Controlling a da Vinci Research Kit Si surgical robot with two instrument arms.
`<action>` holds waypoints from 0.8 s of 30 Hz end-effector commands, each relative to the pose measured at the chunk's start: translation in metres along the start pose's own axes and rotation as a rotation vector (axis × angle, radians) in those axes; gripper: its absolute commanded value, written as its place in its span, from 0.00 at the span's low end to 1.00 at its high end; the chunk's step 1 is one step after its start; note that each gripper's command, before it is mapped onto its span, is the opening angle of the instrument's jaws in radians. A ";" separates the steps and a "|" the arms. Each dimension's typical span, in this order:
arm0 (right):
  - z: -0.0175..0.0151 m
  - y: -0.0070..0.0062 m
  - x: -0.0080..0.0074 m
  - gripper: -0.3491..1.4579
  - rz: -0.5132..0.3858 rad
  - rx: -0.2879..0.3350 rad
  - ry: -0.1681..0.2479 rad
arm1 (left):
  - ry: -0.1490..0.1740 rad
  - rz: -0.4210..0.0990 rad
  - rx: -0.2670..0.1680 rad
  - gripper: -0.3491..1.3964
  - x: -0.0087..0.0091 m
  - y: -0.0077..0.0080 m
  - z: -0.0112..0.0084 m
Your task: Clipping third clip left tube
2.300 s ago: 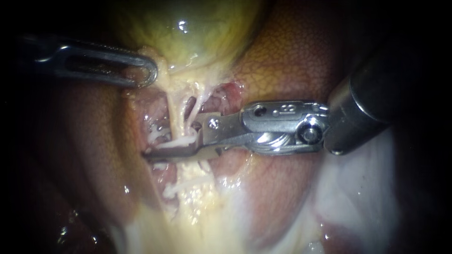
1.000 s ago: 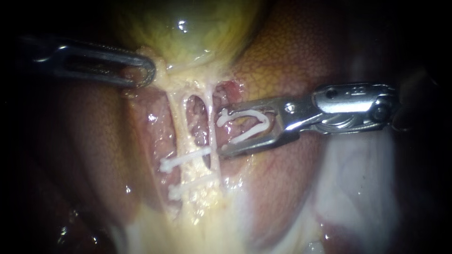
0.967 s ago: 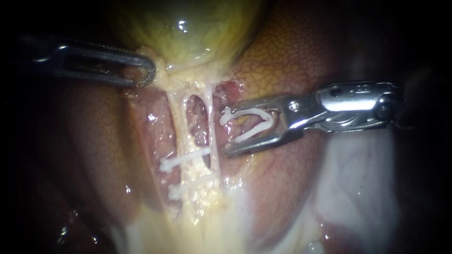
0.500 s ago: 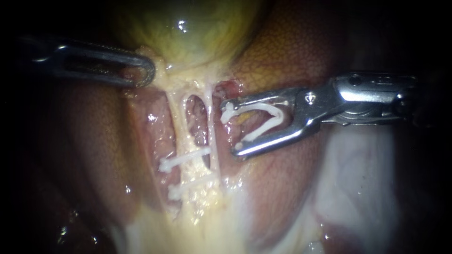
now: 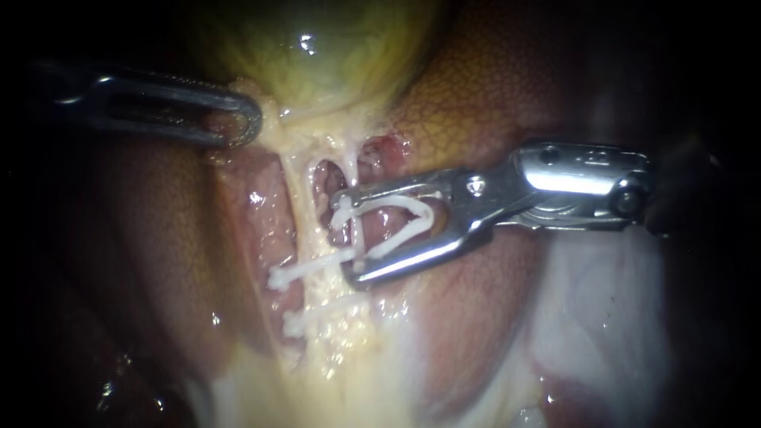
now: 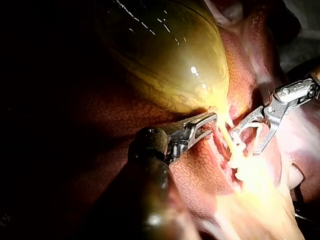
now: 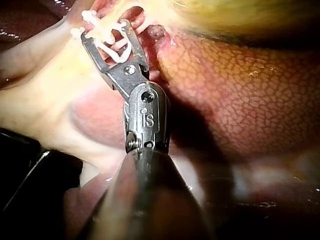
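Room around the right instrument (image 5: pixel 346 238) was tight at the tip and freer behind it. Its metal neck lay over bare, wet, pink and pale tissue with nothing else near. Its jaws stood wide apart, clasping an open clip (image 5: pixel 400 238), a white V with one leg lying along each jaw. A thinner strand (image 5: pixel 349 158) ran down through the mouth of the jaws, between the legs of that V. The upper jaw's tip reached into the narrow window between that strand and the left tube (image 5: pixel 295 198). The left tube itself stood just past the tips, outside the V as far as I could judge. Two closed clips (image 5: pixel 309 269) crossed it lower down, one under the other and close together, and the lower jaw's tip lay just beside the near end of the upper one. In the right wrist view the jaws crowded these white pieces so closely that I could not separate them.

Beyond, liver (image 5: pixel 476 95) rose on both sides, mottled and glistening. The left instrument (image 5: pixel 242 119) came in nearly level, its looped tip against the pale tissue (image 5: pixel 273 131) under the gallbladder (image 5: pixel 317 47). Whether it had hold of that tissue I could not tell. Its shaft ran off into darkness, and the edges of the field were black.
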 end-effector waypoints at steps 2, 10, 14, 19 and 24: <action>-0.0001 0.0006 -0.0005 0.44 0.003 -0.002 -0.002 | 0.000 0.000 0.000 0.00 0.0000 0.0000 0.0000; 0.0009 0.0020 -0.0011 0.44 0.010 -0.002 -0.004 | 0.000 0.000 0.000 0.00 0.0000 0.0000 0.0000; 0.0020 0.0023 -0.0012 0.44 0.012 0.010 -0.007 | 0.000 0.000 0.000 0.00 0.0000 0.0001 0.0001; 0.0031 0.0026 -0.0010 0.43 0.013 0.027 0.004 | 0.000 0.000 0.000 0.00 0.0000 0.0001 0.0002; 0.0037 0.0026 -0.0003 0.43 0.028 0.050 0.059 | -0.001 0.001 -0.001 0.00 0.0001 0.0001 0.0003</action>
